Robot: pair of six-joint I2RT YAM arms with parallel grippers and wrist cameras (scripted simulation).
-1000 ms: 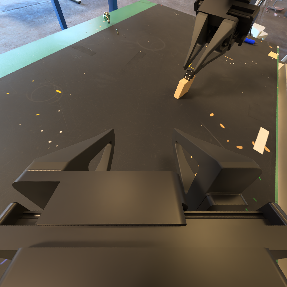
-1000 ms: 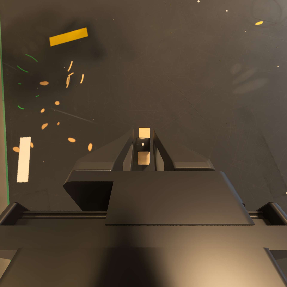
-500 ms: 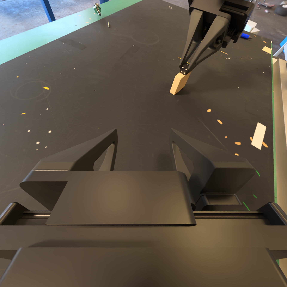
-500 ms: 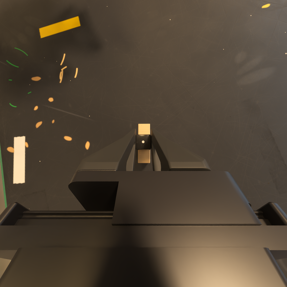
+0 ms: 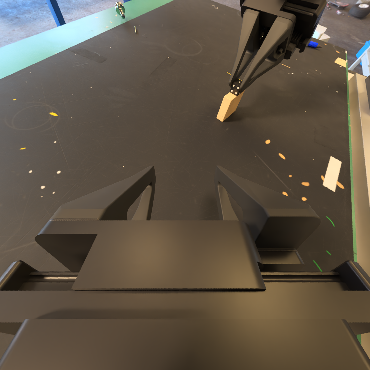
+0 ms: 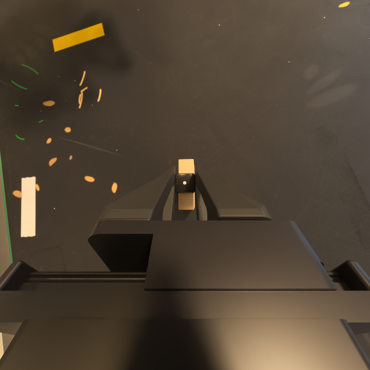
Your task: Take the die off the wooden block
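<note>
A small black die (image 5: 235, 88) with white dots sits at the top of a pale wooden block (image 5: 228, 107) that stands on the dark table. My right gripper (image 5: 236, 87) comes down from above with its fingers shut on the die. In the right wrist view the die (image 6: 184, 183) shows one white dot and is pinched between the two fingers, with the wooden block (image 6: 186, 166) showing above and below it. My left gripper (image 5: 185, 170) is open and empty, low over the table, well short of the block.
The dark table (image 5: 140, 120) has a green edge strip (image 5: 40, 46) on the left and far sides. A white tape strip (image 5: 332, 173) and orange flecks lie to the right. A yellow tape strip (image 6: 78, 37) lies on the table. A metal bolt (image 5: 119, 9) stands on the far edge.
The right gripper has stayed shut on the die over the block, and the table below it looks slightly farther. The left wrist view has shifted a little.
</note>
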